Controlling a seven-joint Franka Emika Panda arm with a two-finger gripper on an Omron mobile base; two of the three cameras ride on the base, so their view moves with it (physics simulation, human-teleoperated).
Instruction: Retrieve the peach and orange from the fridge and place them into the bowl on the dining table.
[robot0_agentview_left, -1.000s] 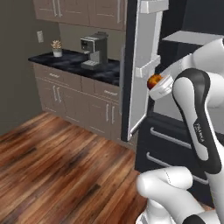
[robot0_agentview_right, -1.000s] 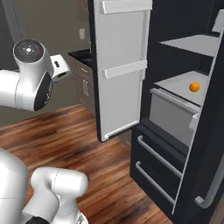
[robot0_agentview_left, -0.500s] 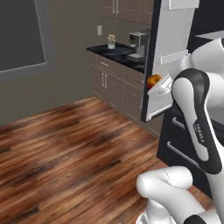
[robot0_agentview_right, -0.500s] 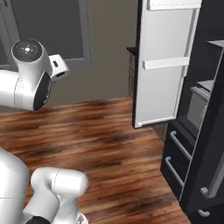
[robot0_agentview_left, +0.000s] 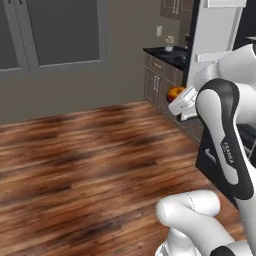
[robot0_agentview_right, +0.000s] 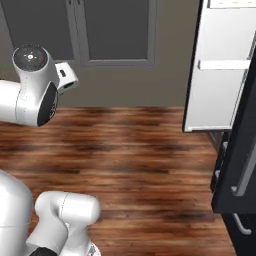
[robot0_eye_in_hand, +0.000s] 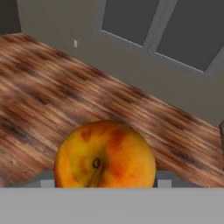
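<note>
The peach, mottled red and orange-yellow, sits between my fingers close to the camera in the hand view. In the left base view the peach shows at the tip of my gripper, which is shut on it and held up in the air over the floor. The black fridge stands at the right edge with its door swung open, white inside facing me. That open fridge door also rises behind my arm. The orange, the bowl and the dining table are out of view.
A brown wood floor spreads ahead and to the left. A grey wall with large windows closes the far side. A wall counter with cabinets and a small plant stands beside the fridge door.
The whole picture has swung: the base has turned away from the fridge, so the fridge slid to the right edge and the windows came into view. The peach stays in the gripper.
</note>
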